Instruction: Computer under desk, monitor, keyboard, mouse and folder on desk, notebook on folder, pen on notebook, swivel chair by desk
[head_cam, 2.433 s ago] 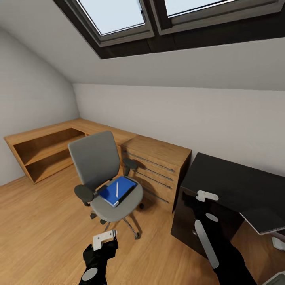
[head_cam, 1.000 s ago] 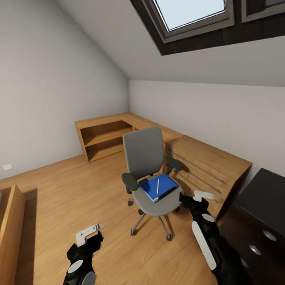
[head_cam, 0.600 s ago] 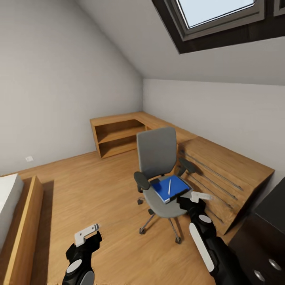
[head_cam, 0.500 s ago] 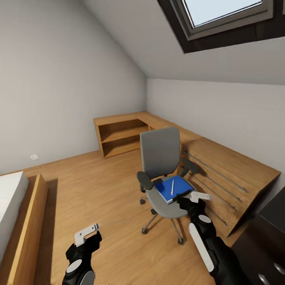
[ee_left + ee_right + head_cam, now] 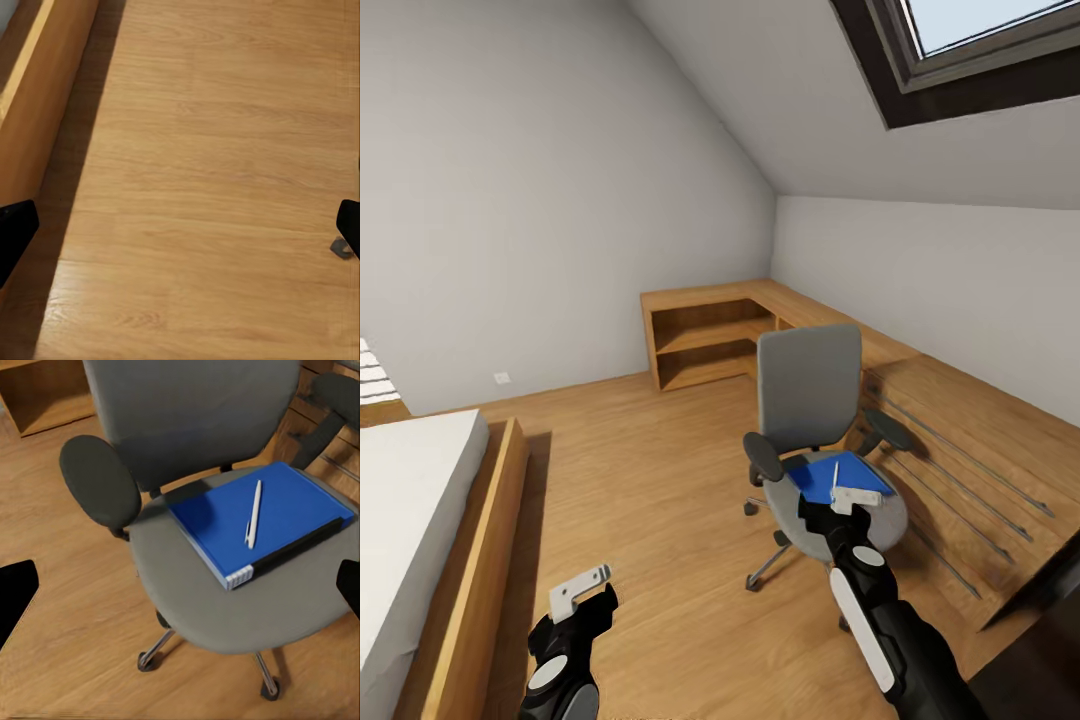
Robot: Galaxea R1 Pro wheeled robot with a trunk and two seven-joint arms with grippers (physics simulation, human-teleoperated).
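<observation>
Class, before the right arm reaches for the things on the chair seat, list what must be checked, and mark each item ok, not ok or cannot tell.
1. The flat bright blue folder lies on the seat of the grey swivel chair: ok.
2. The thin white pen rests on top of the folder: ok.
3. The right gripper is open, its fingertips at the wrist view's edges: ok.
4. The right gripper is over the seat: ok.
5. The left gripper is open and empty over bare wooden floor: ok.
6. The dark notebook's place in the stack: cannot tell.
</observation>
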